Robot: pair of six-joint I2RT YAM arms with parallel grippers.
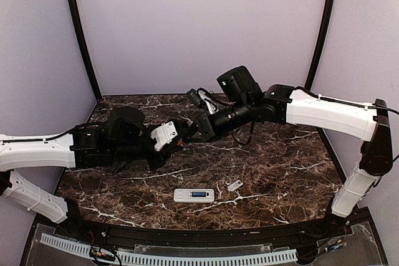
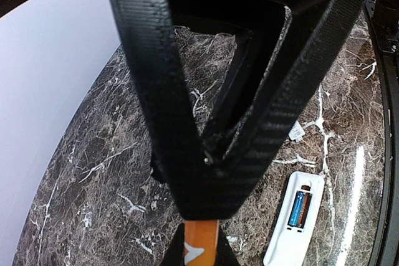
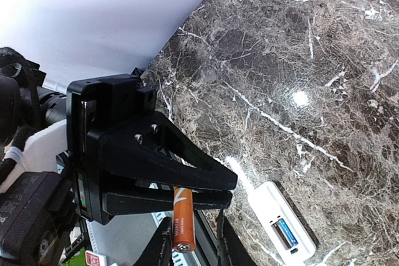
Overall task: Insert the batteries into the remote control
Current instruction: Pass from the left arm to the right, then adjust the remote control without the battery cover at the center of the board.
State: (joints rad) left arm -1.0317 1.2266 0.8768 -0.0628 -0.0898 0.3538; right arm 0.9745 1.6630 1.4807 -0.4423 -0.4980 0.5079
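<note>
An orange battery (image 1: 179,144) hangs above the table between my two grippers, which meet tip to tip. My left gripper (image 2: 199,250) is shut on it (image 2: 199,241). My right gripper (image 3: 192,247) is open, its fingers either side of the battery's (image 3: 182,222) free end with a gap on one side. The white remote control (image 1: 194,195) lies back-up near the front edge. Its compartment is open and holds one blue-labelled cell (image 2: 299,209). It also shows in the right wrist view (image 3: 283,225).
The small flat white cover piece (image 1: 235,185) lies just right of the remote, also in the left wrist view (image 2: 295,131). The table is dark marble (image 1: 280,160) with walls behind and a ribbed rail (image 1: 187,256) along the near edge.
</note>
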